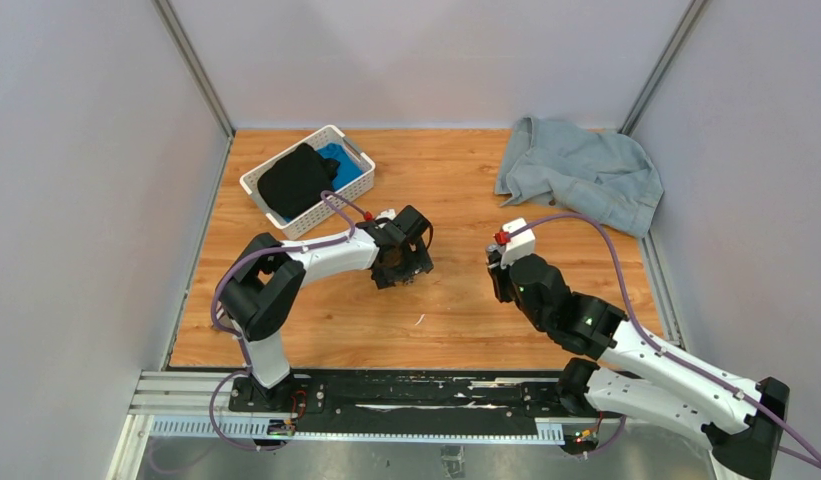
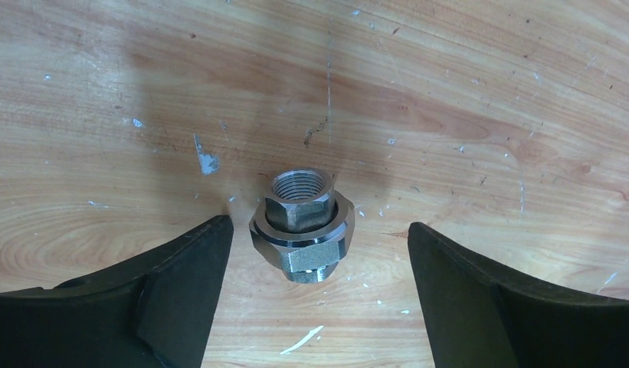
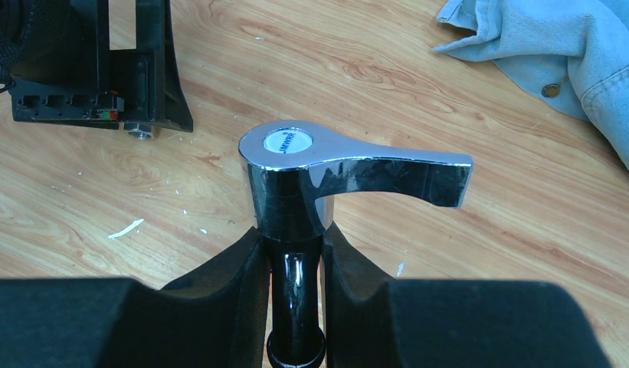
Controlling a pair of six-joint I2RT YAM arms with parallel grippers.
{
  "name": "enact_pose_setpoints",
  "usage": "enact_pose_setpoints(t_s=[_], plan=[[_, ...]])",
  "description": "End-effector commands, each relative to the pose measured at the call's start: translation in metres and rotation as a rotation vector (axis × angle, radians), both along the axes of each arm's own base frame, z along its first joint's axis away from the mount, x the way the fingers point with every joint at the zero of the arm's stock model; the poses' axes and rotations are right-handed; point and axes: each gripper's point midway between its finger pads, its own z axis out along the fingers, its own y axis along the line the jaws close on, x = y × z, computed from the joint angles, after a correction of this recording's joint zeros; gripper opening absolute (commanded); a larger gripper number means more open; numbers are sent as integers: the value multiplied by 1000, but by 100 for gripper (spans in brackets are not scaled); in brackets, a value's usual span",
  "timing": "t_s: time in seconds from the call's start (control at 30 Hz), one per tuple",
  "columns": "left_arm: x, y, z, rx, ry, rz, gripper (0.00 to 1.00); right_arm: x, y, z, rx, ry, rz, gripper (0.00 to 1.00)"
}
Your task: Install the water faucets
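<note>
A stubby grey threaded fitting [image 2: 302, 226] stands upright on the wooden table, threaded hole facing up. My left gripper [image 2: 319, 230] is open, its black fingers [image 2: 181, 276] on either side of the fitting, apart from it. In the top view the left gripper [image 1: 404, 262] points down at the table middle. My right gripper [image 3: 294, 253] is shut on the stem of a shiny chrome tap [image 3: 296, 180] with a white-capped lever handle pointing right. In the top view the right gripper [image 1: 506, 262] is right of the left one.
A white basket [image 1: 256, 180] holding black and blue items stands at the back left. A crumpled denim garment [image 1: 581, 170] lies at the back right, also in the right wrist view [image 3: 571, 46]. The left gripper's body [image 3: 89, 65] shows in the right wrist view. White flecks dot the wood.
</note>
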Motion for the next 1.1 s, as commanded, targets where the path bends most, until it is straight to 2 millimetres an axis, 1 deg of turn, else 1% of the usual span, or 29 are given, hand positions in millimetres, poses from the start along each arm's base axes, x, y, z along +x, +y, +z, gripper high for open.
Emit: enact_pose_setpoints(t_s=[0.0,0.07,0.23,0.37,0.53,0.7,0.87,1.0,1.07], plan=[[-3,6,-5,44,-11,-60,91,2,-3,12,41,-14,-19,0],[-1,4,-7,43,-13,-67,89,1,-2,12,47,-15,-14,0],[4,2,-18,42,-9,-79,79,0,-3,11,53,-16,-15,0],[7,5,-21,39,1,-70,73,0,-3,10,46,-12,-11,0],[3,10,-28,39,18,-56,70,0,-3,6,33,-6,-11,0],[-2,10,-37,34,51,-53,59,0,-1,6,42,-1,-10,0],[-7,12,-42,32,71,-50,42,-1,-2,6,46,-1,-11,0],[-8,13,-37,29,73,-46,16,-1,-1,5,48,5,-8,0],[-4,10,-23,8,57,-50,3,-2,0,5,51,12,0,0]])
